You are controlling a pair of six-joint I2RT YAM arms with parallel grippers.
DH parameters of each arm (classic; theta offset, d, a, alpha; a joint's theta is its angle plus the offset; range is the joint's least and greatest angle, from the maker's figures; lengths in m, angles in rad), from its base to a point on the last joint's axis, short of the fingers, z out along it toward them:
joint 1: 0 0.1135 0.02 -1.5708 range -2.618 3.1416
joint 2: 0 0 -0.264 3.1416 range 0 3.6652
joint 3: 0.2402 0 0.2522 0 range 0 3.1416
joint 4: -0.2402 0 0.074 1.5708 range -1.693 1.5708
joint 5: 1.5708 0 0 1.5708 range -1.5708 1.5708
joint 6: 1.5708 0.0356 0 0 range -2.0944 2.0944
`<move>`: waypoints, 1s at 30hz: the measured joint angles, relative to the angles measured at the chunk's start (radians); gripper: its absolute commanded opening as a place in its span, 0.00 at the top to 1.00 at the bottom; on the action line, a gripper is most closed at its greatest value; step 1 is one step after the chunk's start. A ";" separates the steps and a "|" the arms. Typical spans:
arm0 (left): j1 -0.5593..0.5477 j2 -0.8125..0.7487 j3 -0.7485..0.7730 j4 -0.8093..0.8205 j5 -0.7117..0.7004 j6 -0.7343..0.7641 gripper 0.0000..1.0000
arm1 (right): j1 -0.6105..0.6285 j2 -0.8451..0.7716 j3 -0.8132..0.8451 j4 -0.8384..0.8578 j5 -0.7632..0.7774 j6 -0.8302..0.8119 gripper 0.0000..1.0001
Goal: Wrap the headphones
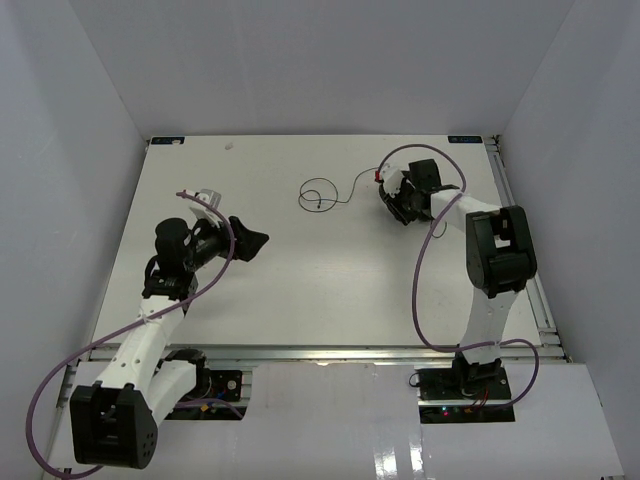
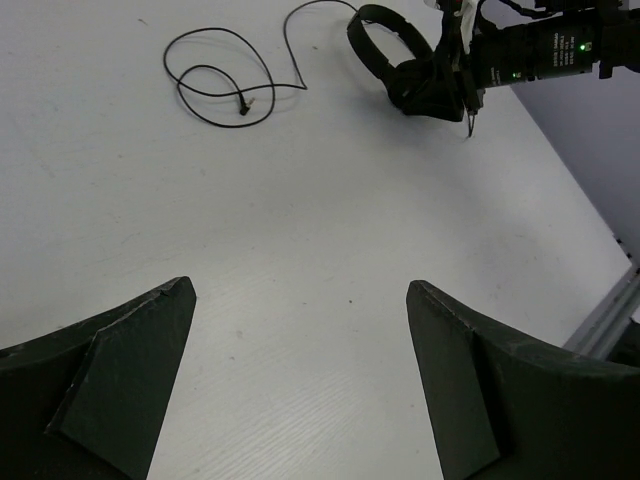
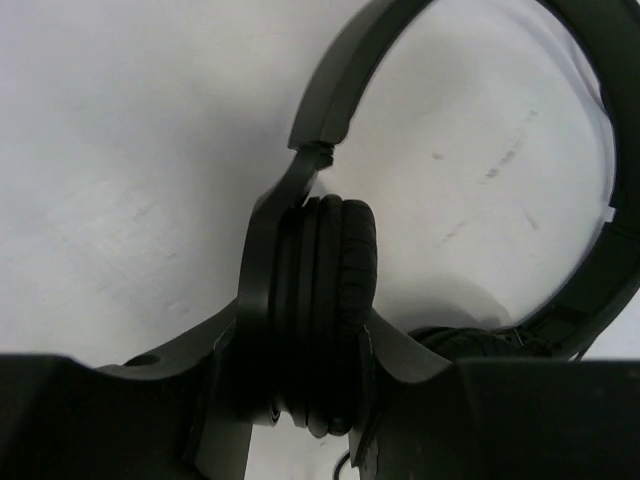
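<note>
While the left tool (image 2: 300, 290) gapes wide, right tool (image 3: 310, 345) clamped around the headphones (image 3: 320, 250)

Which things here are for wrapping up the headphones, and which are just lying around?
For the job:
- headphones
- cord, loose in loops on the table
- right tool, closed on one earcup

Just lying about:
- left tool, open, holding nothing
- small pale thing beside the left arm, too small to tell
- purple cables on the arms
</note>
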 measured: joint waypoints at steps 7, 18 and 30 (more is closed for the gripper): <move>-0.012 0.122 0.007 0.028 0.125 -0.089 0.02 | 0.039 -0.400 -0.337 -0.131 -0.249 -0.252 0.64; -0.208 0.291 0.066 -0.025 0.075 -0.198 0.02 | 0.523 -0.741 -0.713 -0.269 -0.362 -0.511 0.40; -0.346 0.300 0.095 -0.353 -0.168 -0.266 0.02 | 0.603 -0.815 -0.719 -0.253 -0.264 -0.428 0.07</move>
